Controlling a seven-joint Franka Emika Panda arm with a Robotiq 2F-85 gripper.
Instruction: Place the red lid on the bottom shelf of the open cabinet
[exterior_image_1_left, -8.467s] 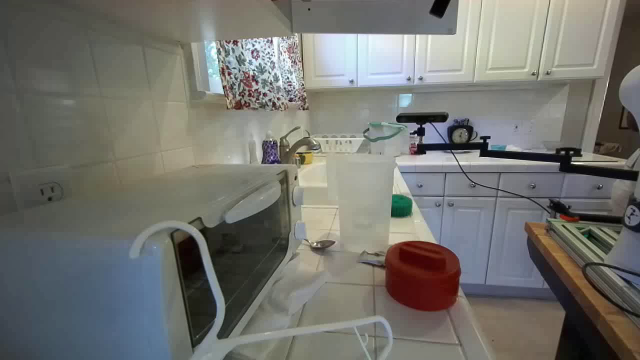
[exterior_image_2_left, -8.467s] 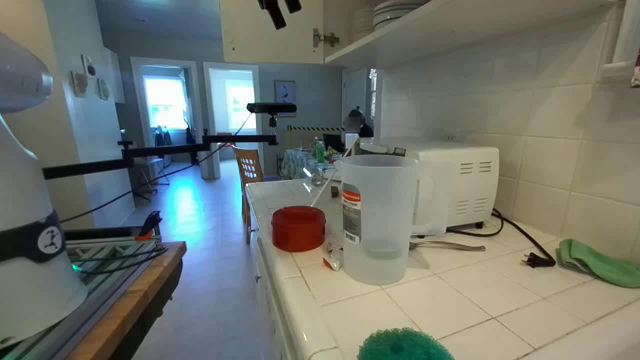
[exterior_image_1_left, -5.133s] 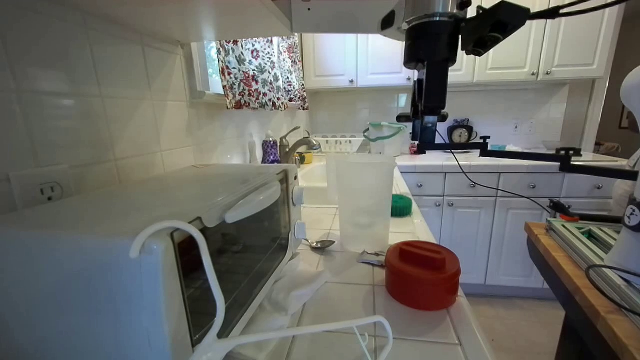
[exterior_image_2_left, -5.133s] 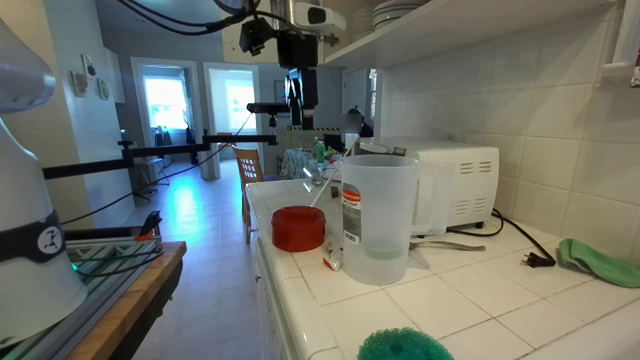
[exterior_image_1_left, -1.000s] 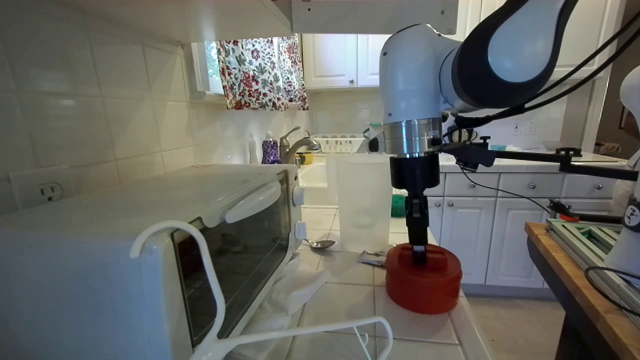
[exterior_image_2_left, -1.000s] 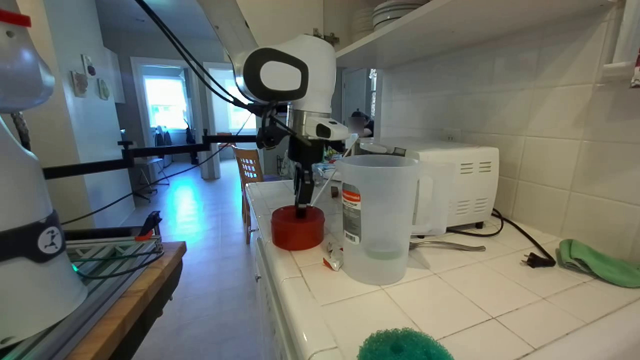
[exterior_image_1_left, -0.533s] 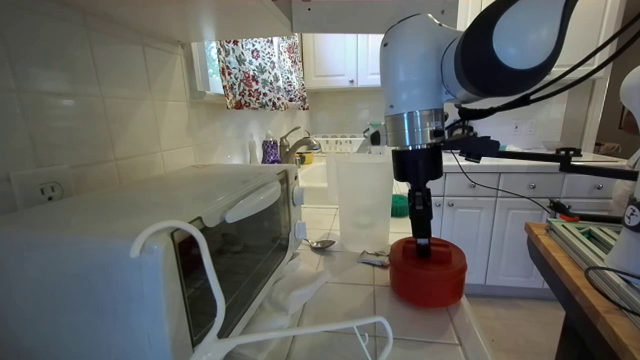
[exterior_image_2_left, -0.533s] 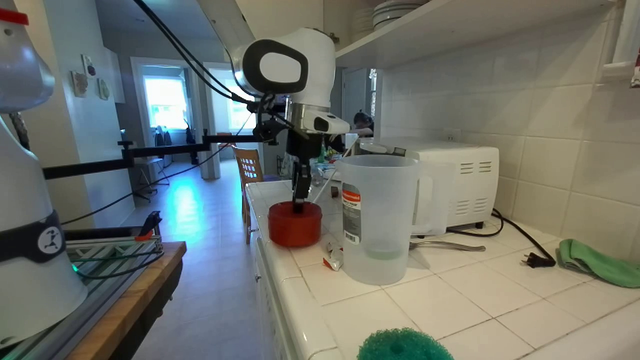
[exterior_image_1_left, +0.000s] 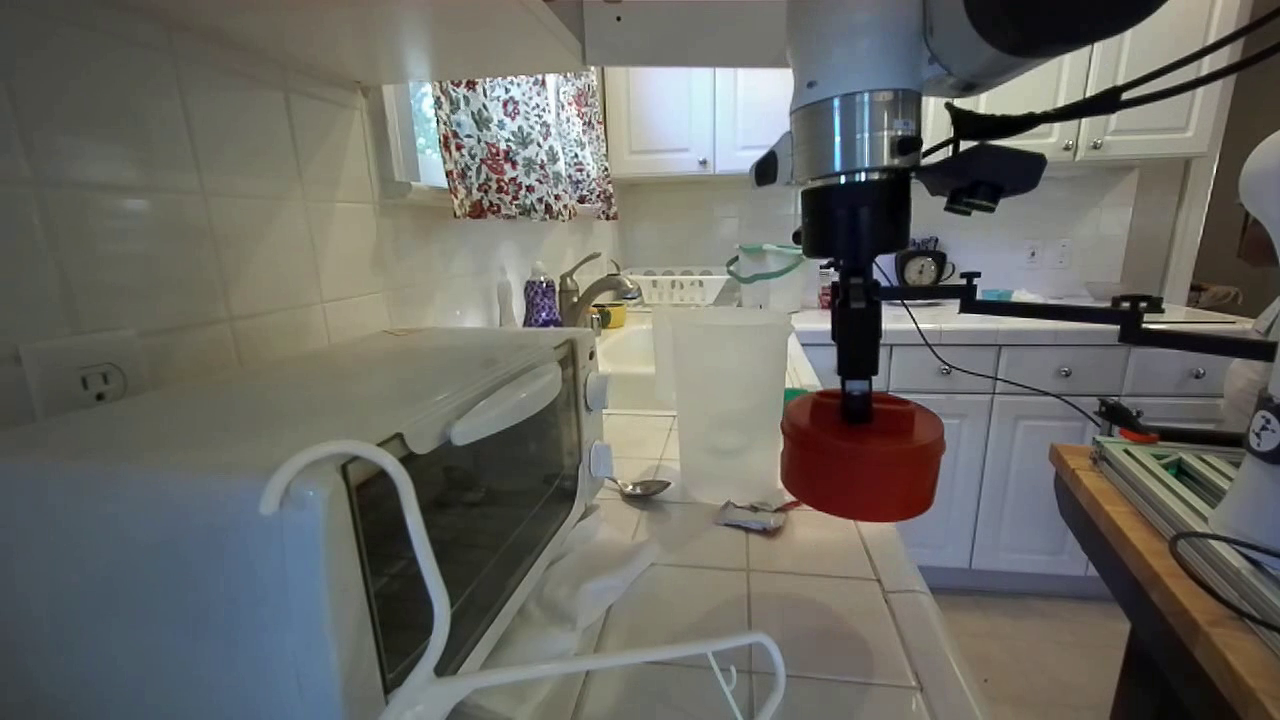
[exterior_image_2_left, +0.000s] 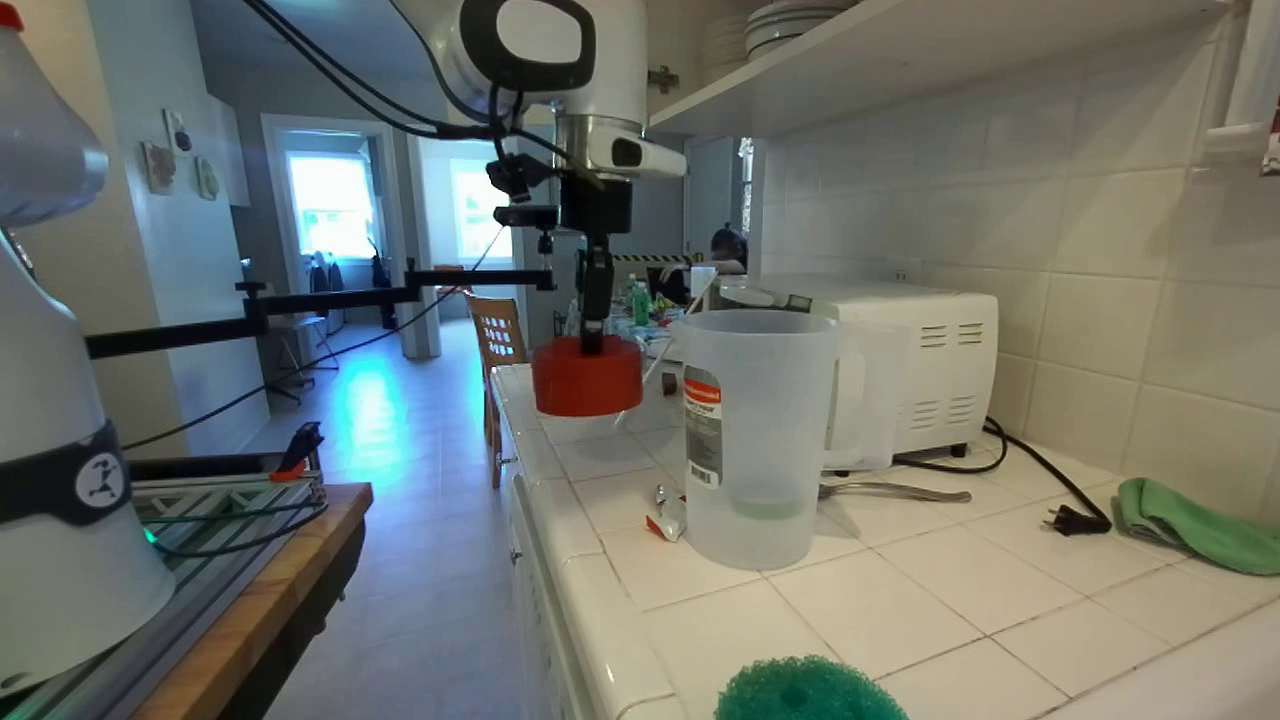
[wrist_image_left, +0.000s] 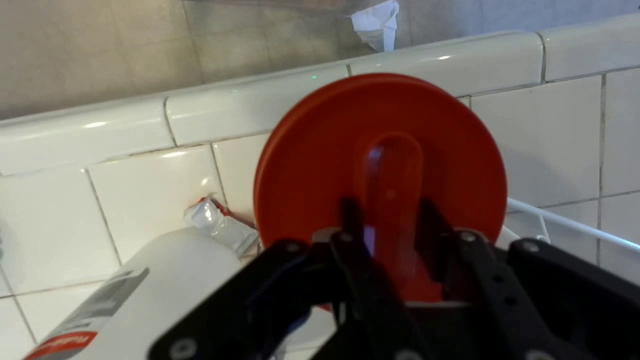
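Observation:
The round red lid (exterior_image_1_left: 865, 465) hangs in the air above the tiled counter, near its front edge, in both exterior views. My gripper (exterior_image_1_left: 857, 410) points straight down, shut on the raised ridge across the lid's top. In the wrist view the fingers of the gripper (wrist_image_left: 389, 210) stand on either side of that ridge, and the lid (wrist_image_left: 310, 150) fills the middle. Overhead is the open cabinet, its pale underside (exterior_image_1_left: 400, 40) showing in an exterior view. Its bottom shelf (exterior_image_2_left: 950, 60) carries stacked plates (exterior_image_2_left: 790, 25); the arm covers part of its door.
A tall clear pitcher (exterior_image_2_left: 760, 430) stands on the counter beside the lid. Behind it are a white toaster oven (exterior_image_1_left: 300, 400) and a white wire rack (exterior_image_1_left: 600, 660). A foil wrapper (exterior_image_1_left: 752, 517) and a spoon (exterior_image_1_left: 640, 488) lie there. A black camera arm (exterior_image_2_left: 340, 300) extends nearby.
My gripper came down from above and took hold of the lid's ridge. Over the last half second it has lifted the lid clear of the counter.

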